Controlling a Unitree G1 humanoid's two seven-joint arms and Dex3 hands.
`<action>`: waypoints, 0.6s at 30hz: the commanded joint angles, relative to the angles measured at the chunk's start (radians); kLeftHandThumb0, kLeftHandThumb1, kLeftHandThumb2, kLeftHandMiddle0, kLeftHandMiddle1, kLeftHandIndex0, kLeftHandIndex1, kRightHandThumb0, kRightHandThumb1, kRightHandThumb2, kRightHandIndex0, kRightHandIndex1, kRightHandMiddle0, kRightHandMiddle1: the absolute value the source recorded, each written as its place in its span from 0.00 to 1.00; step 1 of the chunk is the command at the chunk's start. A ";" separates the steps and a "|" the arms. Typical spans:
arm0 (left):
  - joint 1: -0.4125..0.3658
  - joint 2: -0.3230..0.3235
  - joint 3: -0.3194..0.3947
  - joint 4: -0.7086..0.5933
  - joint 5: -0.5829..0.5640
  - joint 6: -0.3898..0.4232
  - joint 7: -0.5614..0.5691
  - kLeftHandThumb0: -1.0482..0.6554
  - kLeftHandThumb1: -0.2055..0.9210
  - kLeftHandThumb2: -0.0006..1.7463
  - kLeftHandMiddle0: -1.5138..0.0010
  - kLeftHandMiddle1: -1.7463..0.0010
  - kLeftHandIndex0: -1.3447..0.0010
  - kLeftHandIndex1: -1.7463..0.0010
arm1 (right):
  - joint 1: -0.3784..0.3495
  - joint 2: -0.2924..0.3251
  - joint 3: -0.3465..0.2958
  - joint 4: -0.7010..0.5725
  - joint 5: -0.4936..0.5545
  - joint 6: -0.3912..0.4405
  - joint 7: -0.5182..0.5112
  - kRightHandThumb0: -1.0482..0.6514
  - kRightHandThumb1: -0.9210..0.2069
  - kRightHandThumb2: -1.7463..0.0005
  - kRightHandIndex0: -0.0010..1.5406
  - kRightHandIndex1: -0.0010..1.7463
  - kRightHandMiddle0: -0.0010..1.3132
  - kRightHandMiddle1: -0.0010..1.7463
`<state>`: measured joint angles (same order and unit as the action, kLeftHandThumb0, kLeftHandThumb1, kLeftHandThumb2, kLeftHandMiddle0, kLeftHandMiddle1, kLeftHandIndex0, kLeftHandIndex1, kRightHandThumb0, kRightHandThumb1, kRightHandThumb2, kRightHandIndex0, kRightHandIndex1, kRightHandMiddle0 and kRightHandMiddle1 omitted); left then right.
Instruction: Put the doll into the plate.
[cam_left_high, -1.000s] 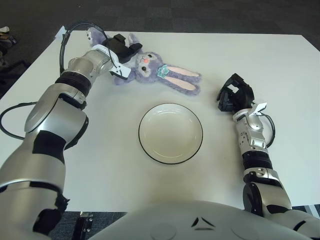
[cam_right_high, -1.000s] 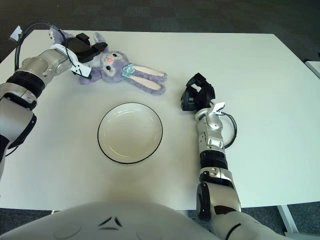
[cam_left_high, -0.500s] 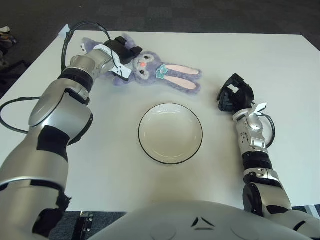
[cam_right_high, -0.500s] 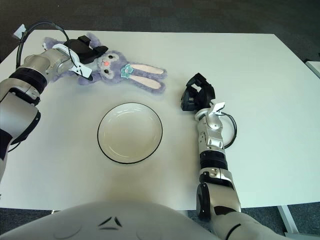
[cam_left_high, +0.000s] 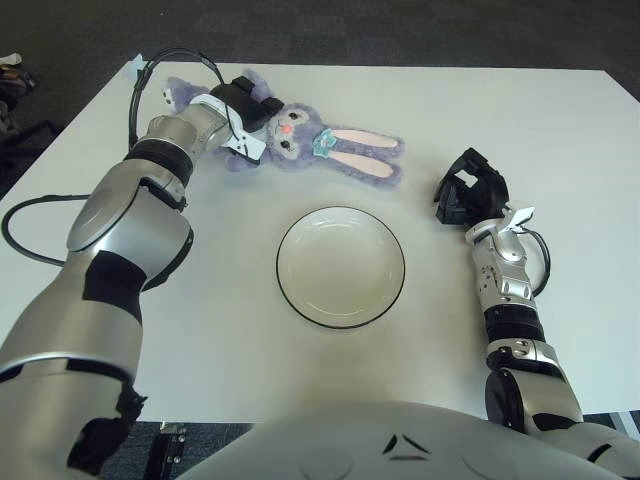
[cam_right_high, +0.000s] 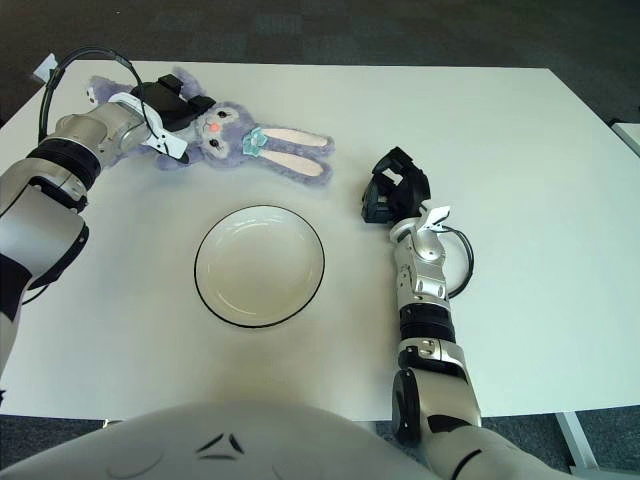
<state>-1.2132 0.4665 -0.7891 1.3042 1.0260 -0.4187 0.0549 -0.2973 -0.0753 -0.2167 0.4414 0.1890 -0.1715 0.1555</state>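
Doll (cam_left_high: 300, 145), a purple plush rabbit, lies on the white table (cam_left_high: 560, 130) at its far left in the left eye view, long ears trailing toward the middle; the left hand (cam_left_high: 240, 103) sits over its body with dark fingers still open, not yet gripping. Nearer the robot, well apart from the doll, the plate (cam_left_high: 341, 267) stands with nothing in it. From the right eye view, the right hand (cam_right_high: 392, 195) shows to the right of the plate, fingers curled inward on nothing, and the doll's ears end between that hand and the left one.
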 joint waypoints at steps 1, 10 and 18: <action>0.040 -0.017 -0.010 0.023 -0.006 0.000 -0.025 0.00 1.00 0.14 0.78 0.00 1.00 0.69 | 0.110 0.031 0.006 0.061 0.013 0.083 -0.006 0.61 0.83 0.04 0.57 0.96 0.47 1.00; 0.070 -0.040 -0.019 0.042 -0.010 0.039 -0.028 0.00 1.00 0.15 0.67 0.00 1.00 0.62 | 0.119 0.031 0.011 0.044 0.014 0.101 -0.006 0.61 0.83 0.04 0.58 0.96 0.48 1.00; 0.091 -0.050 -0.031 0.052 -0.011 0.059 -0.026 0.00 0.99 0.13 0.69 0.00 1.00 0.62 | 0.124 0.030 0.013 0.036 0.016 0.104 0.000 0.61 0.83 0.04 0.57 0.97 0.48 1.00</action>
<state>-1.1971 0.4330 -0.7992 1.3309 1.0080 -0.3511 0.0551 -0.2803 -0.0700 -0.2083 0.4137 0.1905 -0.1574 0.1577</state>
